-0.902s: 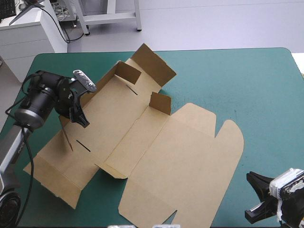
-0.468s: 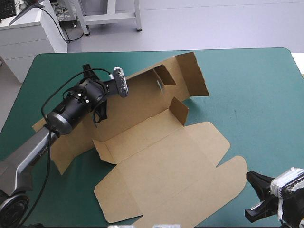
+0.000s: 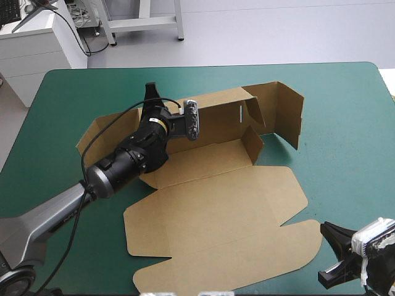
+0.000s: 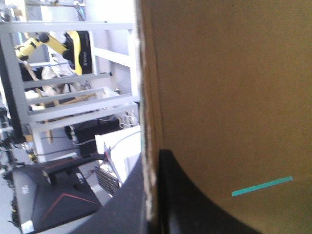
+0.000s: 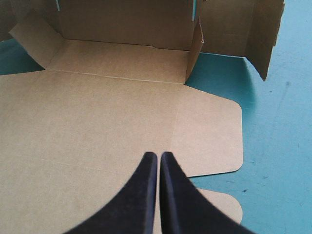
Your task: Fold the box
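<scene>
The brown box lies in the middle of the table with its wide lid panel flat toward the near edge. Its long back wall stands upright, with an end flap folded round at the right. My left gripper is shut on that wall's top edge near its left end. In the left wrist view the board's edge runs between the black fingers of the left gripper, and a slot shows teal-green through the box. My right gripper is shut and holds nothing, just off the lid's near right corner; its right wrist view shows the gripper facing the lid.
Bare teal-green cover lies to the right of the box and along the far edge. A small inner flap stands up at the right end of the box's floor.
The left arm has swung toward the table's middle, turning the box clockwise and raising its back wall upright. The lid has turned with the box. The right gripper has stayed put.
</scene>
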Motion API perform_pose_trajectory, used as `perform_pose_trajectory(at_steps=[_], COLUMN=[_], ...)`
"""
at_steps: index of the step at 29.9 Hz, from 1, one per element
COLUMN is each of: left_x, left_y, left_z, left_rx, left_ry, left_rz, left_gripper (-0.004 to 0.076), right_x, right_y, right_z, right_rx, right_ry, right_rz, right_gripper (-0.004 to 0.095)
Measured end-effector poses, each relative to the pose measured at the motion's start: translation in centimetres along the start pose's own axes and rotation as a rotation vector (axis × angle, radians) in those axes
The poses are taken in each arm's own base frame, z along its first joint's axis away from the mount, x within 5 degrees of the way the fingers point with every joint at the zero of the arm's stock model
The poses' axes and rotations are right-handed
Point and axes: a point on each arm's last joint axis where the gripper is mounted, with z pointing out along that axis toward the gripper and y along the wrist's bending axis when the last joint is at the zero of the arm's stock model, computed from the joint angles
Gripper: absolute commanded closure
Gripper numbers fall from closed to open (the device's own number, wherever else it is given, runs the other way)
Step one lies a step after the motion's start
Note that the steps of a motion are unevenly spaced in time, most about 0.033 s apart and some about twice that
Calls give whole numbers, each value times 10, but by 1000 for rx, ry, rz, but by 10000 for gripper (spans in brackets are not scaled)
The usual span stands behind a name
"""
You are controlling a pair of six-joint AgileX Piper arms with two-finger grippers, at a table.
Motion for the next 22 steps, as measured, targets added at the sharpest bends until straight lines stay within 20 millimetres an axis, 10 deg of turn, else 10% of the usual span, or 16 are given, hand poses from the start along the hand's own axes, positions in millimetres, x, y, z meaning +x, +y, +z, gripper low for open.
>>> perform_pose_trajectory(at_steps=[22], left_x=[-10], left_y=[-37], left_z=[24], left_rx=[-209], left_ry=[-150], left_rz=[146], left_gripper=[732], right_x=[0], right_y=[0], right_z=[0], right_rx=[0], right_ry=[0], right_rz=[0], right_gripper=[817])
